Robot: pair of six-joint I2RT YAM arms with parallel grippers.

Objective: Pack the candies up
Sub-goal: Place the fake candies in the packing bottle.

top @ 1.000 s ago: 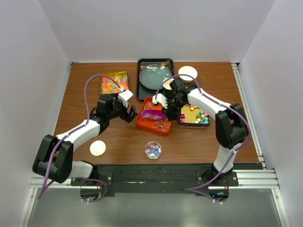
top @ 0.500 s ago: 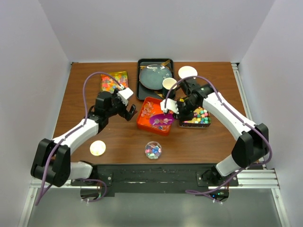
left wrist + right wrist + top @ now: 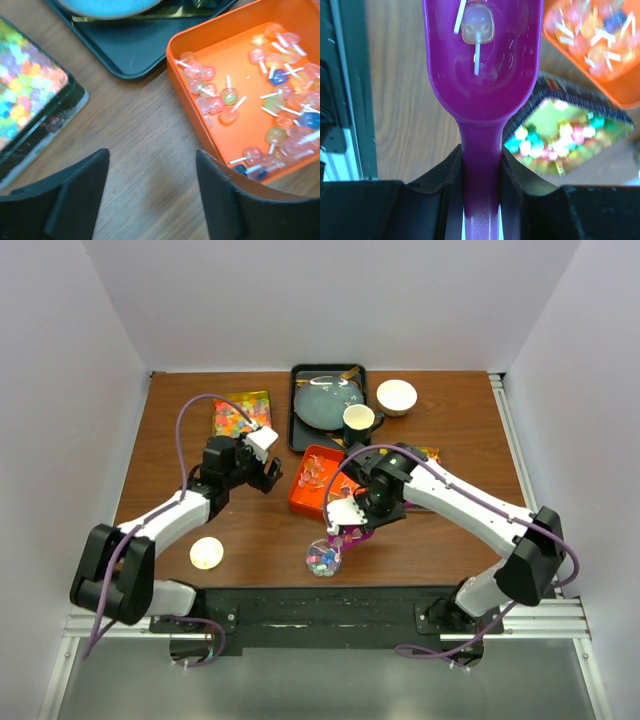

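Clamping the handle of the purple scoop [image 3: 482, 85], the right gripper [image 3: 481, 165] presses its fingers tight on both sides; candies with white sticks lie in the bowl. The scoop hangs right by the small clear jar [image 3: 323, 558] near the middle of the front edge of the tabletop [image 3: 250, 530]. The left gripper [image 3: 152, 185] hovers, fingers apart, over bare wood between the orange tray [image 3: 172, 47] of candies [image 3: 272, 105] mid-tabletop and a clear box [image 3: 30, 95] toward the left rear corner.

scoop [image 3: 482, 95] tip cut off above, boxed candies [image 3: 22, 95] blurred
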